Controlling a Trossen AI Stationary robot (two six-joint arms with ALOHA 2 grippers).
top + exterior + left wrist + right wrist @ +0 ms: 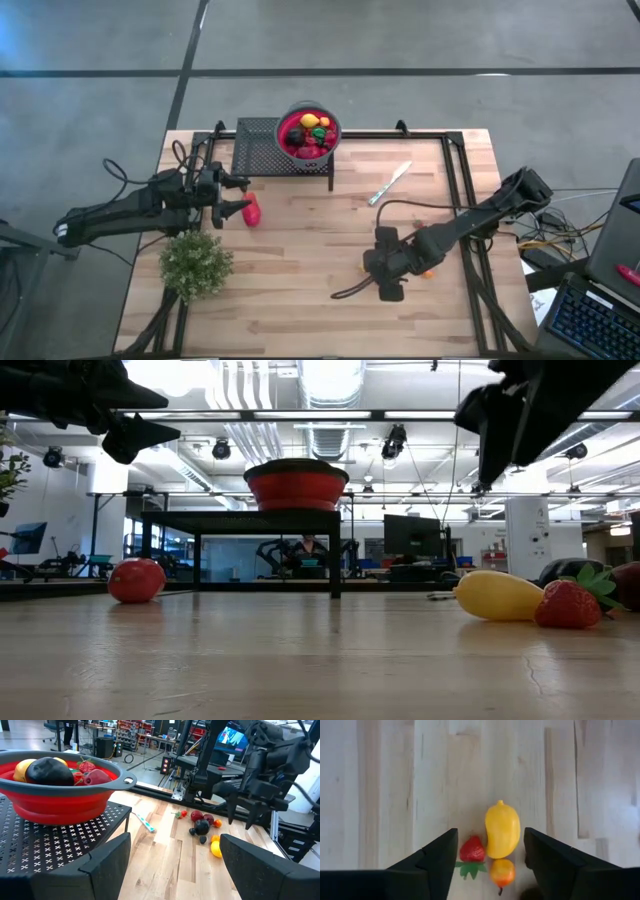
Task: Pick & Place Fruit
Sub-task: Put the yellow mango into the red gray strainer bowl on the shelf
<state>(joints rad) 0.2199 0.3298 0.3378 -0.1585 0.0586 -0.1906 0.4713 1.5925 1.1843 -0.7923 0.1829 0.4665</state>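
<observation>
A red bowl (308, 133) holding several toy fruits stands on a black perforated stand (258, 148) at the table's far edge. One larger red fruit (251, 211) rests on the table just right of my left gripper (236, 196), which is open and raised above it. My right gripper (490, 855) is open and points down over a yellow fruit (502, 830), a strawberry (472, 850) and a small orange fruit (502, 871), its fingers standing on either side of them. The low view shows the yellow fruit (497, 596) and the strawberry (570, 603) lying on the table. More small fruits (202, 822) lie near them.
A silver knife (390, 183) lies right of the stand. A bushy green plant (195, 262) stands at the near left, close to my left arm. A dark cable (350, 292) loops in the air by my right gripper. A black frame rail (462, 190) runs along the table's right side.
</observation>
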